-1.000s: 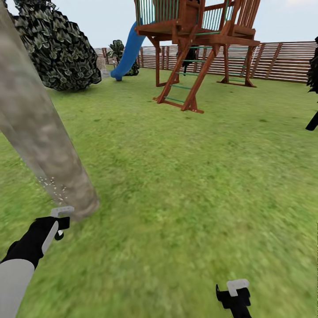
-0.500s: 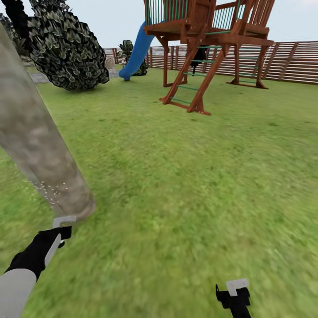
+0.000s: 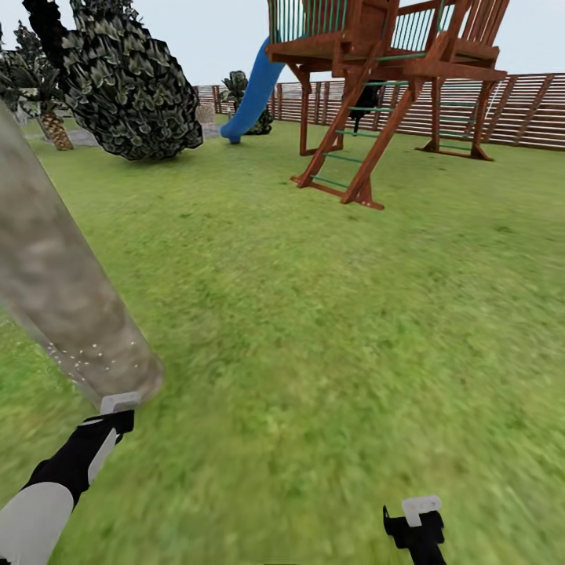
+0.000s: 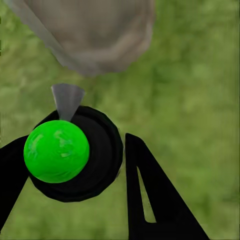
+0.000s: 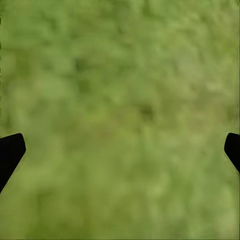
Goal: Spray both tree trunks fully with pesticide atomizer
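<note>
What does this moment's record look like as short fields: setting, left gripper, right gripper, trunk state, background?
setting: green grass lawn, brown slat fence
left gripper: shut on a black atomizer with a green ball top, grey nozzle pointing at the trunk
right gripper: open, above grass
trunk: thick mottled grey-brown tree trunk, white pesticide specks near its base
background: wooden play tower with blue slide, dark leafy bush

My left arm (image 3: 35, 514) has a smooth light-grey forearm shell that gives way to a black wrist section with a pale grey strip along it. The left gripper (image 4: 75, 165) carries flat, matte black fingers (image 4: 150, 200), one with a narrow triangular slot cut through it. On my right gripper (image 3: 418, 524) I see a black body with a small light-grey block on top.
</note>
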